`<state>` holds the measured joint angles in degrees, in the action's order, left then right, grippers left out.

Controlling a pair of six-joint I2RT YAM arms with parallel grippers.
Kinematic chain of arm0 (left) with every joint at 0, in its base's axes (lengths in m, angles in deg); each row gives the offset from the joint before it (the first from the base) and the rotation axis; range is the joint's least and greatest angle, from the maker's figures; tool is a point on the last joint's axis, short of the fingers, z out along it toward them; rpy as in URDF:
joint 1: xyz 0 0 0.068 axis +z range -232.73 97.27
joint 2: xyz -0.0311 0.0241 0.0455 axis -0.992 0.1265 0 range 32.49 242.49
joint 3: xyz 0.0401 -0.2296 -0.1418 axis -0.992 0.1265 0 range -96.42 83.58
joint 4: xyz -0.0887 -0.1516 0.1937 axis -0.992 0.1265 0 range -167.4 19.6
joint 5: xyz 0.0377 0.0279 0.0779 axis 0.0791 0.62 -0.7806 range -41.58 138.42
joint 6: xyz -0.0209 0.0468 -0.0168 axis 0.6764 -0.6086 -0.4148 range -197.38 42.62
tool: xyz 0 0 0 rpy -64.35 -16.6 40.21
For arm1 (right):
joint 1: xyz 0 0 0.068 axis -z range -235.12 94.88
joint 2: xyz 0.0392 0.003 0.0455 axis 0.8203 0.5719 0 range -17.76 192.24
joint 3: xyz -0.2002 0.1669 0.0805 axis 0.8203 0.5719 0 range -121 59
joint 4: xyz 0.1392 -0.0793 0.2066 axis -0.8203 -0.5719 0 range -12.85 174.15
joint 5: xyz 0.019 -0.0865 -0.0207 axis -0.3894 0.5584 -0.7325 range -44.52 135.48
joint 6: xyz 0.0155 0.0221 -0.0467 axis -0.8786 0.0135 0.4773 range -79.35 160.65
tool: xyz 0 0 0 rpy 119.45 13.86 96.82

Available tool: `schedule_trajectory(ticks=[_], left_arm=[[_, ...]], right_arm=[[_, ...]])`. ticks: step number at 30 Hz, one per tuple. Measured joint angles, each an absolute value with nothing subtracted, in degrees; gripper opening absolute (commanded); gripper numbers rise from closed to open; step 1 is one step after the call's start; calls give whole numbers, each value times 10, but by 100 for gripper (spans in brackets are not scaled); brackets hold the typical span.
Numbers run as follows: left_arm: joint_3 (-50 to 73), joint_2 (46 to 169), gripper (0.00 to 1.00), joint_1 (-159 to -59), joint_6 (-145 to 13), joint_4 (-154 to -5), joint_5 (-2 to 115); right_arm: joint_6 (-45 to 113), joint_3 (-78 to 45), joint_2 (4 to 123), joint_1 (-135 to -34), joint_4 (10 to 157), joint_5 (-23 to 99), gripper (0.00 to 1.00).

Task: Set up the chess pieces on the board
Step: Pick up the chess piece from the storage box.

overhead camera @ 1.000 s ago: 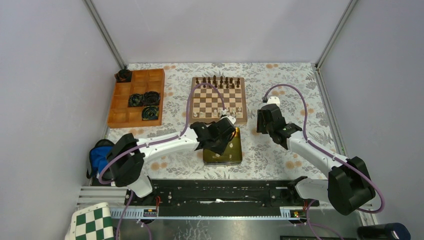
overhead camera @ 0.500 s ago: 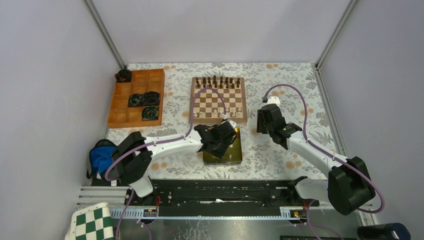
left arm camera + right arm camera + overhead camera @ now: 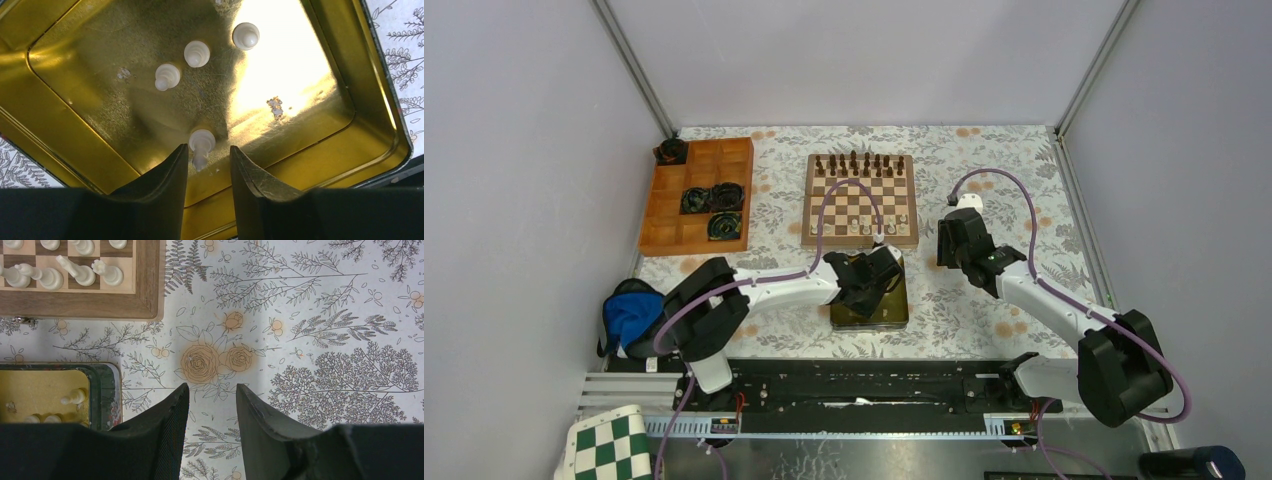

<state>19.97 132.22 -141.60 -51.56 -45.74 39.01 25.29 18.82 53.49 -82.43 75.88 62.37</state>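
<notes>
One cream chess piece (image 3: 202,144) sits by the near wall of the gold tin (image 3: 320,145), with three more pieces (image 3: 196,53) further in. The left gripper (image 3: 209,167) straddles it, jaws apart, not yet pinching. Risk: on closing, the small rounded piece may tip or squirt out, or a finger may scrape the tin wall. The right gripper (image 3: 212,412), spread and empty, hovers off the near right corner of the board (image 3: 80,305)
</notes>
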Motion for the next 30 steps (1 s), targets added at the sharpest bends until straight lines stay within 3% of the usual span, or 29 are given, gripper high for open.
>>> schedule_trajectory(ticks=[3,21,30], left_arm=[[200,1325,40,-1416,-516,-458,390],[199,1325,0,-1416,-519,-457,373],[116,1325,0,-1414,-521,-395,333]], right_arm=[[254,188,535,-824,759,624,46],[254,188,537,-824,759,624,46],[254,188,538,-824,759,624,46]])
